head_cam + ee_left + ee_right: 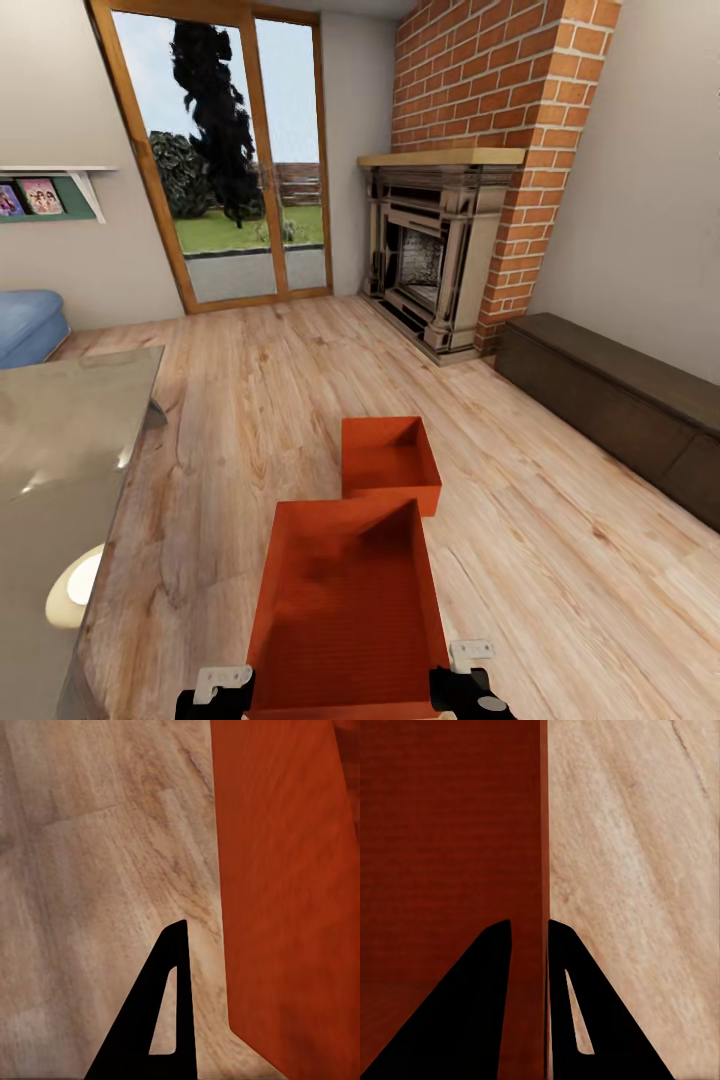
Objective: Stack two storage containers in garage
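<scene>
Setting: on the light wood-plank floor (560, 520) of a living room with a red-brick fireplace (440, 250).
Near bin: orange-red rectangular open-top plastic container (345, 610), empty, just before the robot, seemingly raised off the planks.
Far bin: matching orange-red container (388, 465), empty, resting on the planks just beyond.
Right pincer (545, 934): clenched on the near bin's thin side wall, one finger inside, one outside.
Left pincer (222, 685): beside the opposite wall; one finger (161, 1012) visible outside it, grip cannot be told.
Risk: a thin-wall pinch may slip or twist, tilting the bin; an unsecured left side would cause that.
</scene>
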`<state>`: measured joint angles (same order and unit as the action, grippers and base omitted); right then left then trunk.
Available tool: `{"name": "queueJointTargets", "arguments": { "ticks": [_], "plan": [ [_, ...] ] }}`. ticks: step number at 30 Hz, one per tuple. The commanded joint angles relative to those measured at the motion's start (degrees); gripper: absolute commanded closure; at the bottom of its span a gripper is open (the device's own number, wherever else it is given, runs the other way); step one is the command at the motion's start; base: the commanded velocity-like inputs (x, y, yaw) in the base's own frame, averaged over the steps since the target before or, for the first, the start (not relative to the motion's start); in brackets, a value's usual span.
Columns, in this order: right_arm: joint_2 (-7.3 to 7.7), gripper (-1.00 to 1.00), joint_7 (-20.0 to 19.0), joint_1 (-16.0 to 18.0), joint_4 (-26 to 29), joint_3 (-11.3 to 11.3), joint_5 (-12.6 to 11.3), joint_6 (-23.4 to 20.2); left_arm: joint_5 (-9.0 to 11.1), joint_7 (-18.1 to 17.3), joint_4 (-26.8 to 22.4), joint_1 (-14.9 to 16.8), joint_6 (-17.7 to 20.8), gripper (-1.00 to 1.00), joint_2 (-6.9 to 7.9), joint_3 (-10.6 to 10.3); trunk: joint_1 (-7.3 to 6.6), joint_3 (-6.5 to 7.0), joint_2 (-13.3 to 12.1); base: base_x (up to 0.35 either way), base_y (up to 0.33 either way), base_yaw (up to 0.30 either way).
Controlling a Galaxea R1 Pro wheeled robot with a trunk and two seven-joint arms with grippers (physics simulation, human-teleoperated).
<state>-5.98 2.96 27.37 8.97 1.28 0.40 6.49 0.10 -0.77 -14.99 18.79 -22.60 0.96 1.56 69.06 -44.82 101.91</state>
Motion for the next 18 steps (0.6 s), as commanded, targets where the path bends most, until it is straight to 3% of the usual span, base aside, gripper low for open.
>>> {"name": "queueJointTargets", "arguments": {
  "ticks": [1,5,18],
  "plan": [
    [0.0,1.0,0.38,0.05,-0.01,-0.33,0.13,0.18,0.17,0.07,0.04,0.04,-0.16,1.0,0.01,0.46,-0.01,-0.04,0.02,-0.027,0.0,0.0],
    [0.02,1.0,0.38,0.05,-0.01,-0.32,0.13,0.18,0.17,0.07,0.04,0.05,-0.16,1.0,0.01,0.44,-0.01,-0.04,0.02,-0.075,0.0,0.0],
    [0.0,1.0,0.38,0.05,-0.01,-0.35,0.13,0.18,0.17,0.07,0.04,0.03,-0.16,1.0,0.01,0.45,-0.01,-0.04,0.02,-0.202,0.0,0.0]
  ]
}}
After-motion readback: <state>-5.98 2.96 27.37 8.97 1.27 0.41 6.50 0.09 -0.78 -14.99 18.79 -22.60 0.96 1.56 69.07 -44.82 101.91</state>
